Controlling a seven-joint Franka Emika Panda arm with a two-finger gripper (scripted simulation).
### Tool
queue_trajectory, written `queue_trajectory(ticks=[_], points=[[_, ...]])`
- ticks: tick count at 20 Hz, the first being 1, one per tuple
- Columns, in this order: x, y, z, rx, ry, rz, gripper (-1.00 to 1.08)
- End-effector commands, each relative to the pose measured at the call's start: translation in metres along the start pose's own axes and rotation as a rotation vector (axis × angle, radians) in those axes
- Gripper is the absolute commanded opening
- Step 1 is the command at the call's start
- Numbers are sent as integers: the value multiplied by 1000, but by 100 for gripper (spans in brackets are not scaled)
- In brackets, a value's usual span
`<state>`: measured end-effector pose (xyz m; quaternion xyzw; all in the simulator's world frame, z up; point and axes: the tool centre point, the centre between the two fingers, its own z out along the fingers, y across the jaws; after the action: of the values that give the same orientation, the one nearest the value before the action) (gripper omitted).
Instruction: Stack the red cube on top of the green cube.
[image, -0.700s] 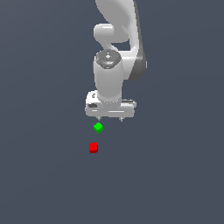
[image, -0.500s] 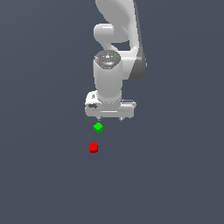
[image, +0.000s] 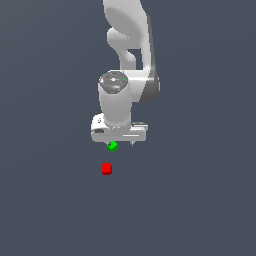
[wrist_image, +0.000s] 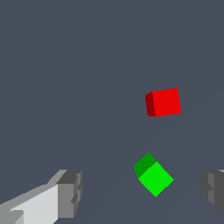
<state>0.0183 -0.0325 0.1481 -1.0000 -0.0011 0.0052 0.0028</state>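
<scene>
Gripper (image: 120, 144): my gripper hangs low over the floor. Its two fingers (wrist_image: 69, 193) are spread wide apart and hold nothing.

Fingers: in the wrist view I see one finger on each side. The green cube shows on the floor between them, and they touch no cube.

Red cube (image: 106, 169): the red cube sits flat on the floor, by itself. In the exterior view it is below my gripper and a bit to the exterior view's left. It is not between my fingers. Nothing touches it.

Green cube (image: 113, 146): the green cube sits on the floor too, right under the edge of my gripper in the exterior view. It is turned so that a corner points at the camera. In the wrist view it lies in the gap between my fingers, closer to one of them, but neither finger touches it.

Cubes together: the red cube (wrist_image: 163, 102) and the green cube (wrist_image: 153, 175) are near each other but apart. Neither one is on top of the other.

Arm (image: 127, 60): my white arm comes down from above and ends at the gripper.

Floor (image: 200, 200): it is dark grey and plain.
</scene>
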Motion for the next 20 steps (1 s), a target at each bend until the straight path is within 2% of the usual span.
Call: queue_trajectory(ticks=[1,10,20], points=[[8,11,12,-1,1,-21,100],[42,49,57,-5,7,-104,100],[60,65,77,-6,10,-142,100]])
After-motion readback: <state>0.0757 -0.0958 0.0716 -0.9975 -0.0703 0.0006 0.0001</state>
